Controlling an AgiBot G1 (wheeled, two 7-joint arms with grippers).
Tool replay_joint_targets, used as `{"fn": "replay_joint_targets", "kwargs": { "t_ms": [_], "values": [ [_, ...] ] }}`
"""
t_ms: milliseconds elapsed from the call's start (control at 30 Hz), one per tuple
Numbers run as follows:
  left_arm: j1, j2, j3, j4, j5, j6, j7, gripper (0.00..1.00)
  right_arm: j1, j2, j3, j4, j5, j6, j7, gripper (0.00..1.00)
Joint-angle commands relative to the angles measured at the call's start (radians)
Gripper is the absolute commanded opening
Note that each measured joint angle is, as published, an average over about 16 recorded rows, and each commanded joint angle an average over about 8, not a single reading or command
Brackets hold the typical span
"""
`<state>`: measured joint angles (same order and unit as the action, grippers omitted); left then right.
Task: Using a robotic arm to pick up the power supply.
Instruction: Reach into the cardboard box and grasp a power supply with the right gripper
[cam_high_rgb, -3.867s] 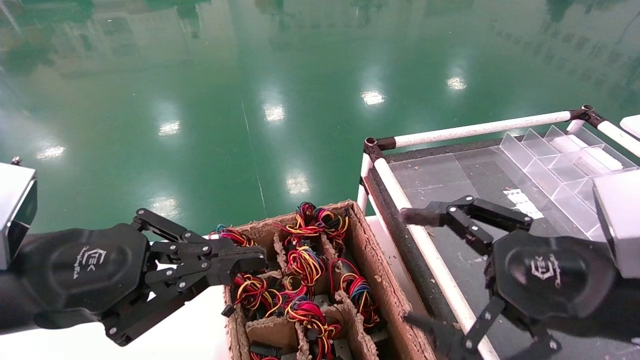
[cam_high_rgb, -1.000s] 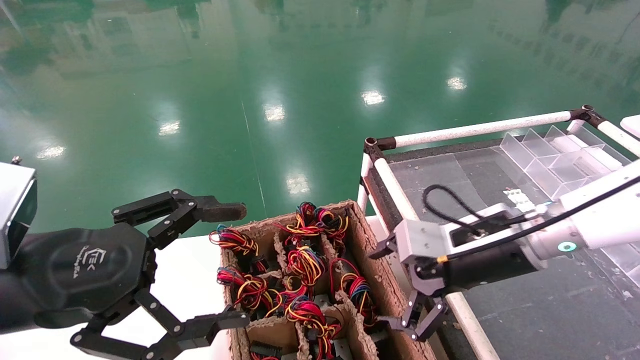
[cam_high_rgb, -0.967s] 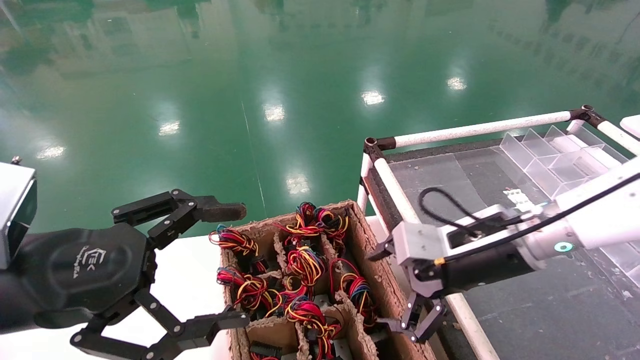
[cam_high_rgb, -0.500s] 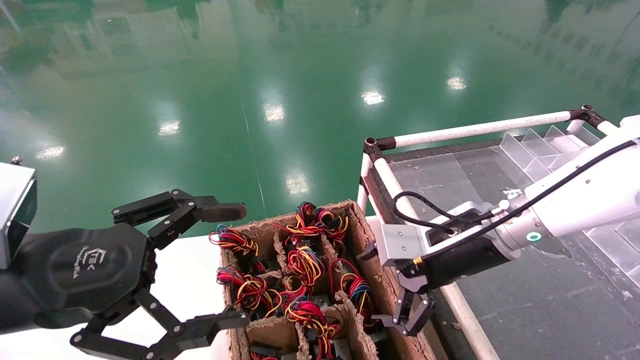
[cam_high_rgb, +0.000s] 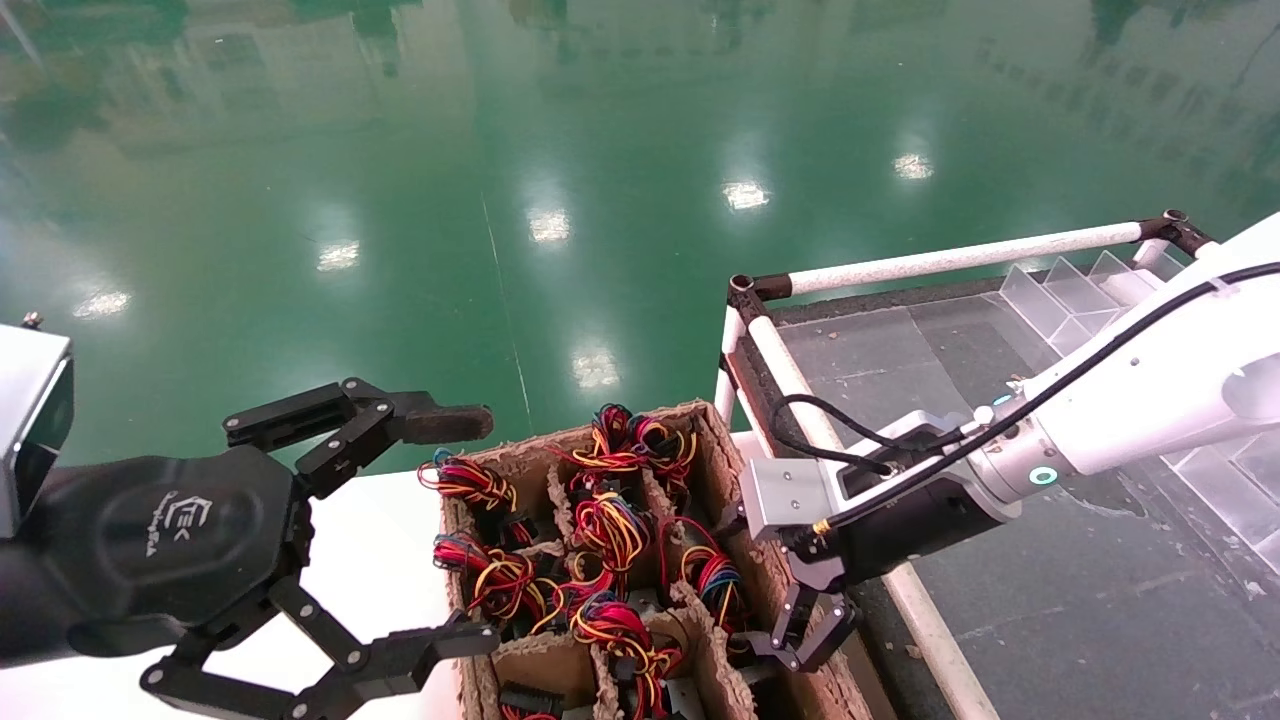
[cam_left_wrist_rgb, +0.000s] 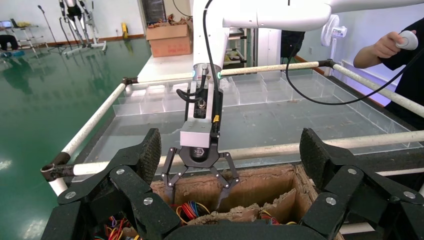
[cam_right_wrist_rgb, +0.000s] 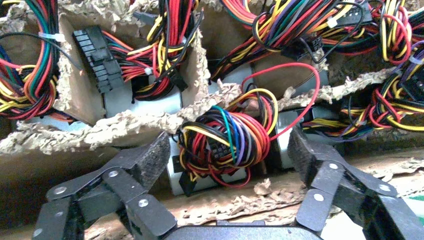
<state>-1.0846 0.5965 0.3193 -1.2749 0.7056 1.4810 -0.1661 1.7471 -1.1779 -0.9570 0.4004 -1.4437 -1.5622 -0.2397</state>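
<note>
We see right gripper (cam_high_rgb: 800, 640) spread wide, empty, above power supply (cam_right_wrist_rgb: 210, 172) in cardboard box (cam_high_rgb: 745, 520), lower centre, jaws straddling wire bundle (cam_right_wrist_rgb: 225, 142). Left gripper (cam_high_rgb: 440, 530) wide, idle, lower left.

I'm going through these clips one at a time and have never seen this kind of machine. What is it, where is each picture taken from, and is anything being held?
This is a two-armed robot. The wide picture comes from a camera on its head, looking down. The other two come from cameras on its wrists, each looking out past that arm's own black fingers.

In front of it stands a cardboard box split into cells. Each cell holds a grey power supply topped with a bundle of coloured wires.

The right pincer is at work: its white arm reaches over the box's right-hand wall, and the fingers point down, open. The right wrist picture shows them spread either side of one power supply, not touching it. The left pincer hangs open beside the box's left side.

To the right lies a grey tray framed by white pipes.

Nothing is held yet.
</note>
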Motion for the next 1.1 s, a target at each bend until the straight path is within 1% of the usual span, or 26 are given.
{"fn": "replay_joint_targets", "kwargs": {
  "t_ms": [33,533,1100],
  "values": [
    [0.000,0.000,0.000,0.000,0.000,0.000,0.000,1.00,0.004,-0.008,-0.003,-0.022,0.002,0.000,-0.013,0.00],
    [0.000,0.000,0.001,0.000,0.000,0.000,0.000,1.00,0.028,-0.040,-0.022,-0.136,0.007,-0.002,-0.084,0.00],
    [0.000,0.000,0.001,0.000,-0.001,0.000,0.001,1.00,0.028,-0.049,-0.018,-0.199,0.033,0.017,-0.149,0.00]
  ]
}}
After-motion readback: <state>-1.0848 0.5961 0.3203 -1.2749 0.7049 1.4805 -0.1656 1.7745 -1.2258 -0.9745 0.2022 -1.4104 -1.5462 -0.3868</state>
